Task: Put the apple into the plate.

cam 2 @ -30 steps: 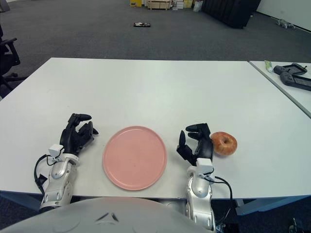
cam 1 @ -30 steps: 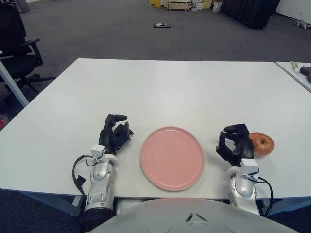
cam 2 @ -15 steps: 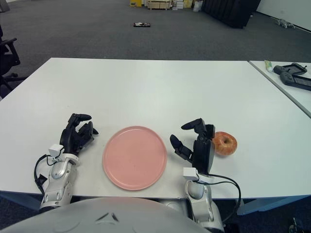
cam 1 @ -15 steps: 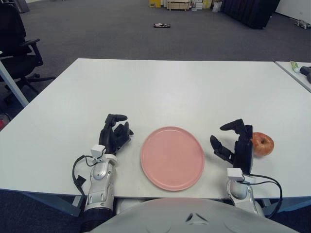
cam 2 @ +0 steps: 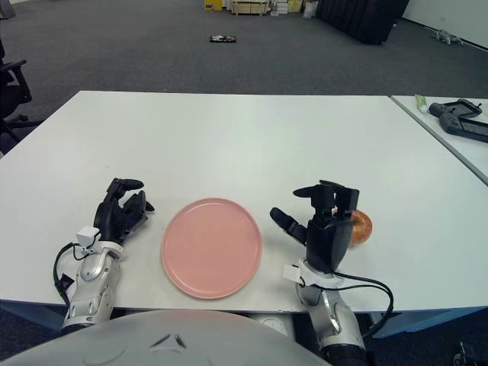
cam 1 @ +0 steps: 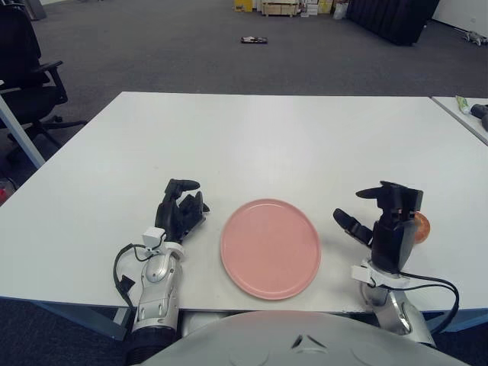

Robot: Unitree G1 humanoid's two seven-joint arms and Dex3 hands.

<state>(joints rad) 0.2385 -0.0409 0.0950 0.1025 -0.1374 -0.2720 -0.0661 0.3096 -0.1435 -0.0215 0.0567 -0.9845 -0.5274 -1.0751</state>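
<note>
A pink plate (cam 1: 270, 247) lies on the white table (cam 1: 267, 137) near the front edge. A red-yellow apple (cam 2: 361, 226) sits on the table to the right of the plate, mostly hidden behind my right hand. My right hand (cam 2: 324, 221) is raised just left of the apple, fingers spread open, holding nothing. My left hand (cam 1: 180, 210) rests on the table left of the plate, fingers curled and empty.
A second table at the right edge holds a black controller (cam 2: 458, 118) and a small tube (cam 2: 420, 103). An office chair (cam 1: 27, 72) stands at the far left. Boxes and a small object (cam 1: 254, 40) lie on the floor beyond.
My right hand lifted off the table, opened its fingers and turned, now covering most of the apple. The left hand, plate and apple stayed still.
</note>
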